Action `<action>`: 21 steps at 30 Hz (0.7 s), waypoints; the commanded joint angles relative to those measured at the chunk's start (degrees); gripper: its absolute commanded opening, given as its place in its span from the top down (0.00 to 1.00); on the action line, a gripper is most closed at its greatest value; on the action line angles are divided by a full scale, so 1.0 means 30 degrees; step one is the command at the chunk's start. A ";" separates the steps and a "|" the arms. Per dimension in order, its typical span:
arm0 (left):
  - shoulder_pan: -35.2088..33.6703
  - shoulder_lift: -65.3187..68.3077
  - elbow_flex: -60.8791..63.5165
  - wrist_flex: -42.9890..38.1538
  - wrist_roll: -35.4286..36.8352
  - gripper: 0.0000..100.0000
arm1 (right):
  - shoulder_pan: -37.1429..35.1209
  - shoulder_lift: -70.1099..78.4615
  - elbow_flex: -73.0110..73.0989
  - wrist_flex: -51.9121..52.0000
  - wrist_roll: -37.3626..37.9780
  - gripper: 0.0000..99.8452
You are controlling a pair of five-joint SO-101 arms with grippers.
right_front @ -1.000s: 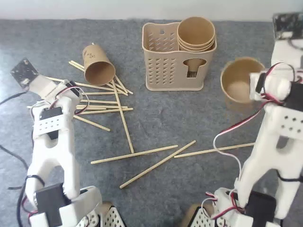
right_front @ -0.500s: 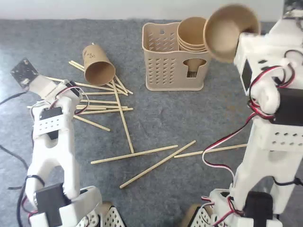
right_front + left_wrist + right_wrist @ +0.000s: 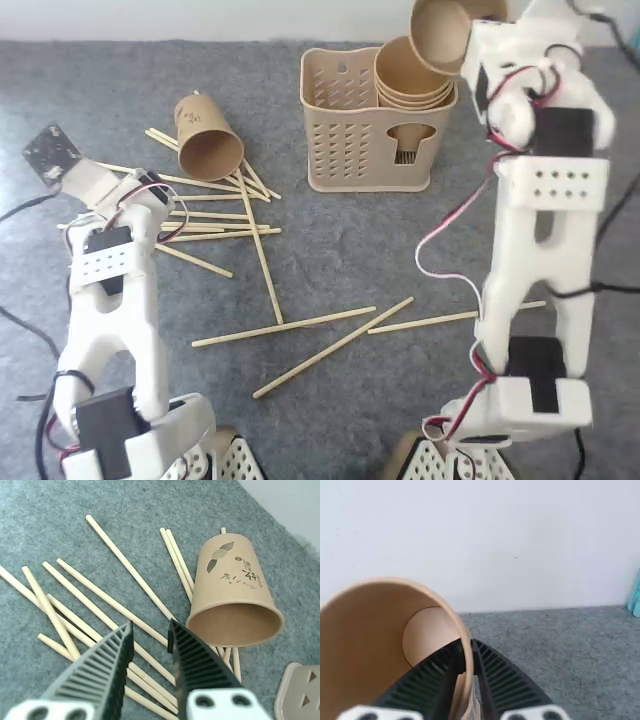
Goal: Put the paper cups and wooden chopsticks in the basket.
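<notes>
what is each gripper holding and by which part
The right gripper pinches a paper cup by its rim, one finger inside, one outside. The left gripper holds nothing.

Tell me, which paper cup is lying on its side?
The lone cup on the scattered chopsticks, left of the basket. The stacked cups sit upright inside it; the held cup tilts above.

The bench (image 3: 340,240) has a grey, felt-like surface. Beyond the right fingers (image 3: 505,680) a plain white wall (image 3: 520,530) stands at its far edge, in soft, even light.
</notes>
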 commanded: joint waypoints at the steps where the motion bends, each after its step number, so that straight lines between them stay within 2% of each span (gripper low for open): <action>1: 0.0205 -0.0059 -0.0923 -0.0469 -0.0234 0.89 | -0.0337 0.0073 -0.0850 -0.0952 -0.0234 0.99; 18: 0.0205 -0.0059 -0.0923 -0.0469 -0.0234 0.89 | -0.1011 0.0396 -0.0762 0.1480 -0.0176 0.99; 21: 0.0205 -0.0059 -0.0923 -0.0469 -0.0234 0.89 | -0.1011 0.0396 -0.0762 0.1480 -0.0176 0.95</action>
